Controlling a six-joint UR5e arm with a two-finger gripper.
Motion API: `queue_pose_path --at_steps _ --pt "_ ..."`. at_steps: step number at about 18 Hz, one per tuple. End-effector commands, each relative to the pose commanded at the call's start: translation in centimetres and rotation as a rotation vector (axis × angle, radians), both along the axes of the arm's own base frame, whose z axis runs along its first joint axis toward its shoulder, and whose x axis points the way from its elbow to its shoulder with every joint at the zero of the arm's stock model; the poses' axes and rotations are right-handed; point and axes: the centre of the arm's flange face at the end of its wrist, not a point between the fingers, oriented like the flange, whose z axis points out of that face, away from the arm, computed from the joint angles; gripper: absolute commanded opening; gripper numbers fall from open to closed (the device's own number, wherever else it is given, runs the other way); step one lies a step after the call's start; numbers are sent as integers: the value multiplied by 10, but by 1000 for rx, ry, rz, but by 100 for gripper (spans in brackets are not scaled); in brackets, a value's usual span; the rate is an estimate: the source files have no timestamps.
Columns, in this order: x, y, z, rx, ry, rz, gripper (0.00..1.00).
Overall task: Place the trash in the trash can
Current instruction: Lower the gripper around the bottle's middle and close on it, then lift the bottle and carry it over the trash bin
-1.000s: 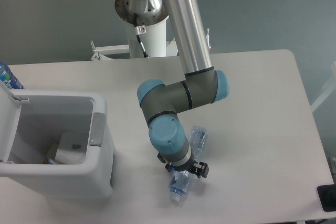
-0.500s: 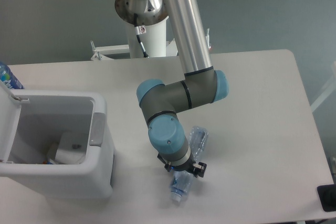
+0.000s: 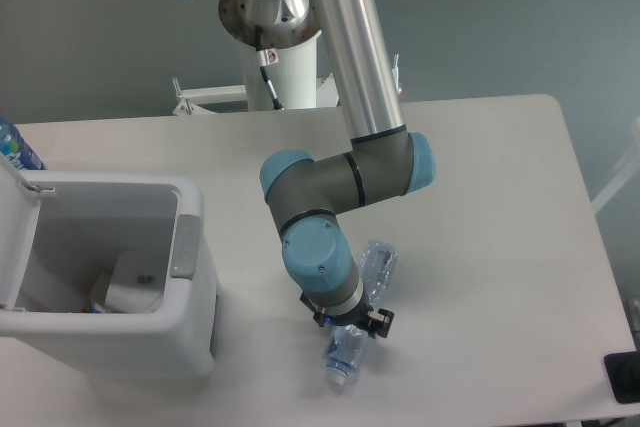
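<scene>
The crushed bottle (image 3: 350, 339) is seen lying on the table (image 3: 500, 247), low centre. The gripper (image 3: 347, 325) is placed over it; the jaws are closing. The bin (image 3: 190, 277) is at lower left.

white table (image 3: 500, 207), blue-labelled bottle (image 3: 14, 147) at far left

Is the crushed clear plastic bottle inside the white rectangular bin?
No, the crushed clear plastic bottle lies on the table, right of the white rectangular bin.
</scene>
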Motion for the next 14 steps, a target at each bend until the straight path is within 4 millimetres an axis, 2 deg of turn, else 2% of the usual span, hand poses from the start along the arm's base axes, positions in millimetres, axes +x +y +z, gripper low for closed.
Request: queue_pose_path --at_steps 2,4,8,9,11,14 --pt "-2 0 8 11 10 2 67" --pt "-5 4 30 48 43 2 67" --pt "-24 17 92 166 142 9 66" --pt "-32 23 115 210 167 16 66" --pt "-49 23 149 290 185 54 66" --pt "-62 19 201 438 171 114 66"
